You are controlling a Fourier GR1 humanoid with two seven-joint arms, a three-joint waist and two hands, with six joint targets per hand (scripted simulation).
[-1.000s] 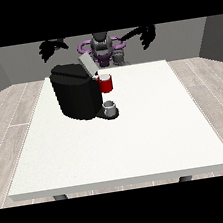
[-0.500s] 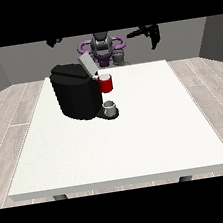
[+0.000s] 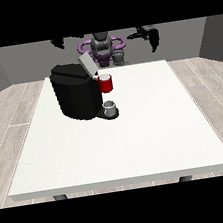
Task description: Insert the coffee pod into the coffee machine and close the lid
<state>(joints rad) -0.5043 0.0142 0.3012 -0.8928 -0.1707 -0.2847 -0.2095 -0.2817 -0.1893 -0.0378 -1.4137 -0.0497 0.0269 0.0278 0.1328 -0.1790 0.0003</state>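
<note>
From the front view, the coffee machine (image 3: 78, 92) is sitting on the white table (image 3: 138, 140) toward its far edge and left of that edge's middle, with its front facing the right edge. Its lid (image 3: 86, 64) is standing tilted up and back, which is leaving the top open; that suits a pod going in before any closing. A red thing at the machine (image 3: 106, 83) is sitting just under the raised lid, and below it a grey thing (image 3: 111, 106) is resting on the machine's base plate. I cannot tell whether that grey thing is the coffee pod or a part of the machine, and no pod is showing plainly anywhere else on the table.

The robot (image 3: 103, 46) is standing behind the far edge. Both arms are being held high and wide, well apart from the machine and above the table, so neither hand is touching anything. The hand at the view's right (image 3: 151, 36) is hanging beyond the far right corner region; it is carrying nothing visible, but whether its fingers are straight or curled I cannot tell. The hand at the view's left (image 3: 58, 42) is being cut off by the upper limit of the scene, so only a dark scrap is showing and its state cannot be told either.

The machine's body is hiding the table behind it, and the chamber under the lid is too dark to read.
</note>
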